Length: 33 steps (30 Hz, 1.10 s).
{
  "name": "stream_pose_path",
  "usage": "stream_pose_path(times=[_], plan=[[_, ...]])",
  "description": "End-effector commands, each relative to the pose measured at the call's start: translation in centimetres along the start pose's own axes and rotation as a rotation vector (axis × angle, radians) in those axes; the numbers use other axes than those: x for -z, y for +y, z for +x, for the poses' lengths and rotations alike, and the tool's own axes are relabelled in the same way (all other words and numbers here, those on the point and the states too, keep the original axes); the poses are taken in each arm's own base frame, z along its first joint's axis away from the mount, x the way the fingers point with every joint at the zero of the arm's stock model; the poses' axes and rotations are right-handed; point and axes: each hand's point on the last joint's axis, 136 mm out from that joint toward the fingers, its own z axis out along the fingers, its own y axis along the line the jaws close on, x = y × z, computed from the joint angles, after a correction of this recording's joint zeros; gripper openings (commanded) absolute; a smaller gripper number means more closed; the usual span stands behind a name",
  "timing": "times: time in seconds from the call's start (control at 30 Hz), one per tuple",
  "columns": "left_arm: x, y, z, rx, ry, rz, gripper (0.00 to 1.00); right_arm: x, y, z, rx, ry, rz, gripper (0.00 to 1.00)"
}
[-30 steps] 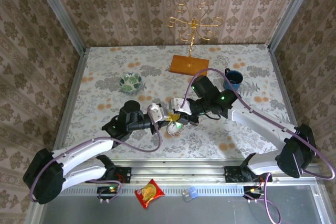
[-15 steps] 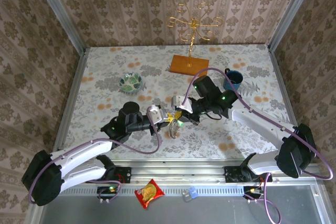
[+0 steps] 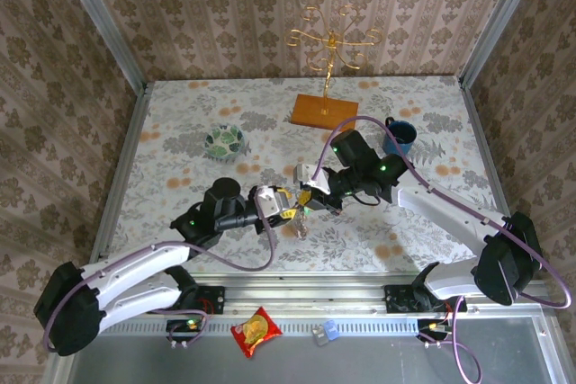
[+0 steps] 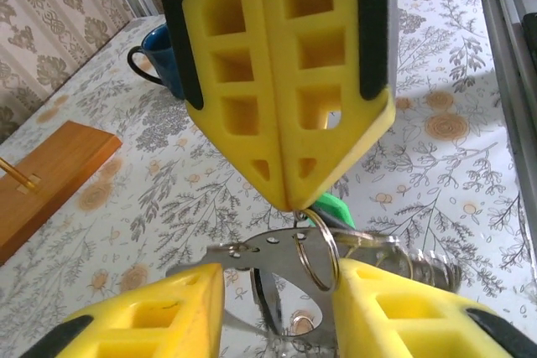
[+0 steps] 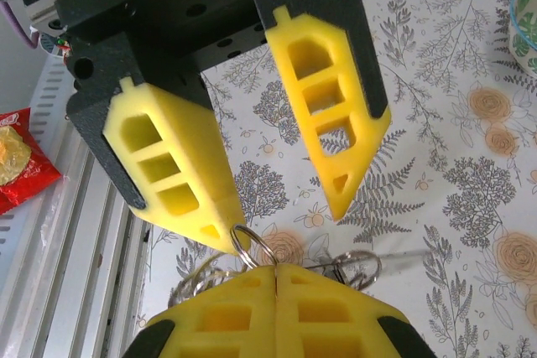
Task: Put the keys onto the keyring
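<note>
The right gripper [image 5: 277, 277] is pinched tight on the metal ring [image 4: 316, 247] of the keyring, above the table, so I judge the left gripper [image 4: 278, 301], standing wide around it, should close gently on the green-headed key [image 4: 337, 205] just beside, not on the ring.

Right gripper [image 5: 275, 272]: mine; yellow pads pressed flat together, seam closed.
Keyring [image 5: 252, 245]: small metal ring pinched at my pad tips, standing up out of the seam.
Left gripper [image 5: 281, 222]: facing me, fingers [image 5: 331, 106] spread apart, one tip just beside the ring.
Metal loops [image 5: 357, 264]: more of them close by my pads, above the flowered table [image 5: 436, 165].
Red packet [image 5: 21, 165]: beyond the table's railed edge.
</note>
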Motion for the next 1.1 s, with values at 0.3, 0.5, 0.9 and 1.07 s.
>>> stream_pose_path(times=[0.3, 0.5, 0.9, 1.07], plan=[[-0.9, 0.1, -1.7, -0.080, -0.028, 0.010, 0.40, 0.4, 0.4, -1.7, 0.018, -0.037, -0.019, 0.00], [-1.2, 0.7, -1.9, -0.078, -0.037, -0.027, 0.21, 0.5, 0.5, -1.7, 0.021, -0.036, -0.019, 0.00], [-0.5, 0.6, -2.7, -0.052, -0.083, -0.037, 0.00, 0.7, -0.3, -0.8, 0.004, 0.004, 0.040, 0.00], [-0.3, 0.6, -2.9, -0.038, -0.114, -0.043, 0.00, 0.8, -1.0, 1.0, -0.067, 0.026, 0.075, 0.00]])
